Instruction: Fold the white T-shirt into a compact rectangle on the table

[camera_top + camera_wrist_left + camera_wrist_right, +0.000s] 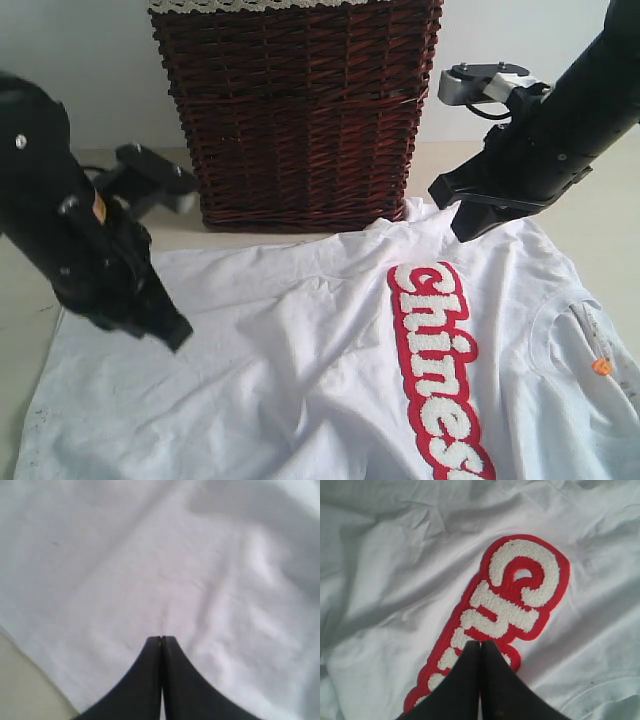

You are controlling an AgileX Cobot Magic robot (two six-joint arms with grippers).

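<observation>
The white T-shirt (300,370) lies spread and wrinkled on the table (20,290), its red-outlined fuzzy lettering (435,365) running down the right half and an orange tag (601,367) at the collar. My left gripper (178,335) hovers shut over the shirt's left part, holding nothing; in the left wrist view its tips (161,639) meet above plain white cloth (150,555). My right gripper (468,228) hangs shut above the shirt's far right edge. In the right wrist view the closed tips (480,643) sit over the lettering (520,595).
A tall dark wicker basket (300,110) with a lace-trimmed liner (250,5) stands at the back middle, right behind the shirt. A strip of bare table shows beside the shirt's edge (20,685).
</observation>
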